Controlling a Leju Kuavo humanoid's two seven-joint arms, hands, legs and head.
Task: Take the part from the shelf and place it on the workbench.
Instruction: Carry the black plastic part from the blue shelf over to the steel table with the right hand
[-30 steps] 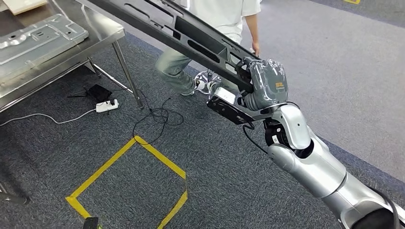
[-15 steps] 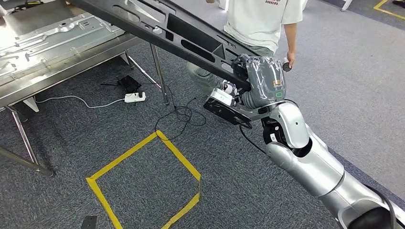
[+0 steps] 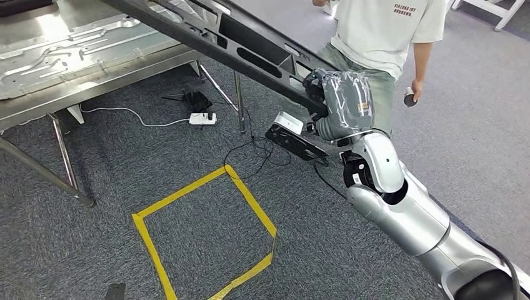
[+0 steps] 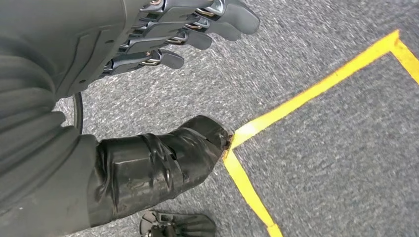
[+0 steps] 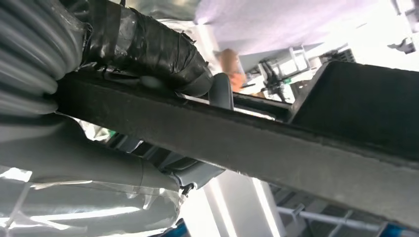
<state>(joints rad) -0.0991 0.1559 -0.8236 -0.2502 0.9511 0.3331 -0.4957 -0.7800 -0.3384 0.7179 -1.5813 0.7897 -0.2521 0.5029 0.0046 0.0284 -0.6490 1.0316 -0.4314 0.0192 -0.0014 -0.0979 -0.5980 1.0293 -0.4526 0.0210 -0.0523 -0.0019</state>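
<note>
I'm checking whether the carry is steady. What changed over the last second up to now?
Mostly the camera turned: the metal workbench, floor cables, the yellow tape square and the person all slid right across the head view, so the robot is turning toward the bench. The right hand kept its grip on the long black part, at the same spot. The left hand hangs open above the carpet.

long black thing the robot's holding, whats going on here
The robot's right hand grips one end of a long black part, carrying it in the air with the far end reaching over the metal workbench. It is not set down yet. The left hand hangs over the carpet near the yellow tape, holding nothing. A person sits just behind the part.
</note>
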